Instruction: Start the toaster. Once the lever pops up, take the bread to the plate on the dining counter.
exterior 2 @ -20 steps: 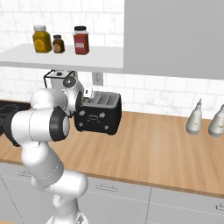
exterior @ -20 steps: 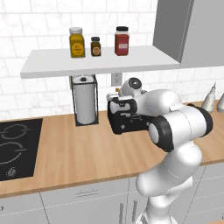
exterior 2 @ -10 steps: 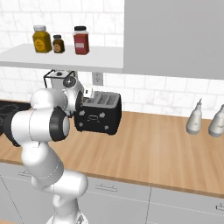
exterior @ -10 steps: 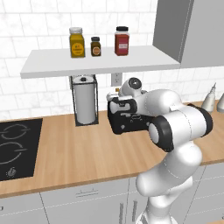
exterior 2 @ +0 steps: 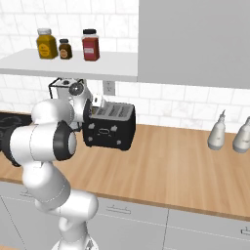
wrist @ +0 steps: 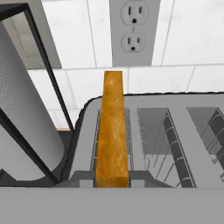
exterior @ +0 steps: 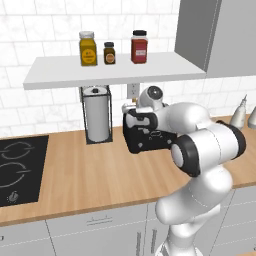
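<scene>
The toaster [exterior: 146, 137] is sitting on the wooden worktop [exterior: 95, 172] in the middle of the left base view, just right of the paper-towel roll [exterior: 97, 119] in its black wire stand and below the white shelf [exterior: 110, 70]. In the right base view the toaster [exterior 2: 110, 128] is sitting left of centre, its dark front with small white markings facing the camera, with two pale bottles [exterior 2: 228, 134] standing well apart from it at the right edge.

The bread [wrist: 113, 127] is standing on edge in the toaster's leftmost slot in the hand view, its golden-orange crust running up the middle of the frame and rising above the slot toward the wall outlet [wrist: 134, 31]. The neighbouring slots to its right are showing bare wire guides.

The pincer [exterior: 136, 106] is hovering at the upper left corner of the toaster in the left base view, directly above the end where the bread is sitting; in the right base view the pincer [exterior 2: 96, 104] is appearing at the toaster's upper left, partly behind the white arm. Its fingers are apart, with the bread between them, and whether they are touching the bread cannot be told. In the hand view the camera is looking down along the slice, so the bread is lying between the fingers of the pincer and very near.

Three jars [exterior: 110, 48] are standing on the shelf in the upper part of the left base view, and a black cooktop [exterior: 17, 170] is lying at the left edge.
</scene>
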